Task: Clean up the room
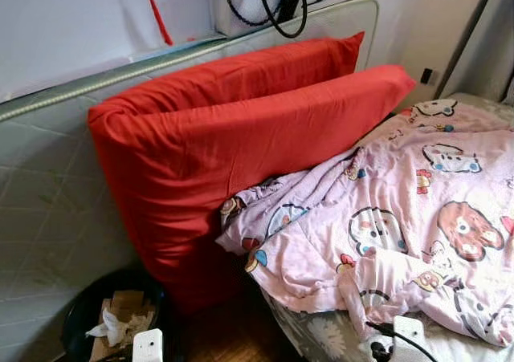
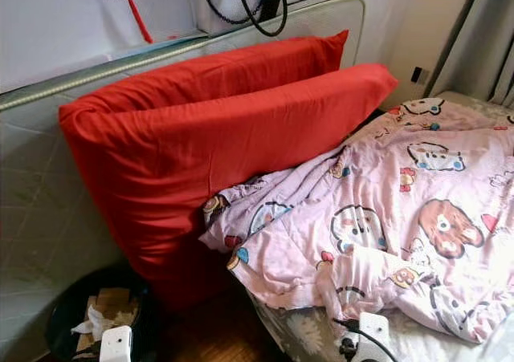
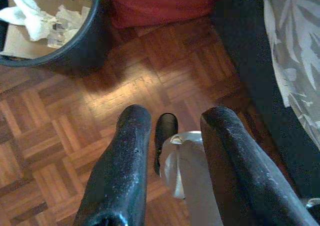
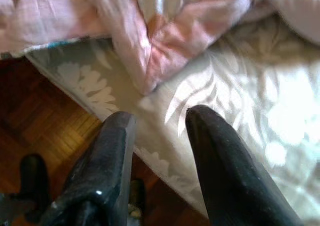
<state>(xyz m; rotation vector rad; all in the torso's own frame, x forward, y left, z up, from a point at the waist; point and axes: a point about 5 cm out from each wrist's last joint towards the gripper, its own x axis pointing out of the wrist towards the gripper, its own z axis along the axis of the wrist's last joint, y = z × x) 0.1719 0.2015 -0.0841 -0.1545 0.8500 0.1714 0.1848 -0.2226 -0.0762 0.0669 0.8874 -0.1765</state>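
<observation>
Head view: one folded red cushion [image 1: 233, 145] propped on headboard [image 1: 48, 177]; pink quilt [image 1: 401, 217] bunched, spilling over bed edge; bin [image 1: 112, 318] below.
Left wrist: left gripper [image 3: 172, 131] parted, empty, above open parquet [image 3: 60, 136].
Right wrist: right gripper [image 4: 157, 121] parted, empty, over leaf-print sheet [image 4: 235, 110] edge.

- One red cushion [image 1: 241, 145], folded over on itself against the headboard [image 1: 48, 177].
- One pink cartoon-print blanket [image 1: 401, 217], rumpled on the bed.
- One leaf-patterned sheet [image 4: 240, 100] under the blanket.
- One black waste bin [image 3: 75, 45] on the parquet floor [image 3: 60, 116], with crumpled paper and cardboard in it; I can't count the pieces.
- One black cable [image 1: 277, 5] looped above the headboard.
- One red cord [image 1: 157, 13] hanging on the wall.
- Two grippers: the left gripper [image 3: 175, 131] and the right gripper [image 4: 157, 121], each with two black fingers standing apart.
</observation>
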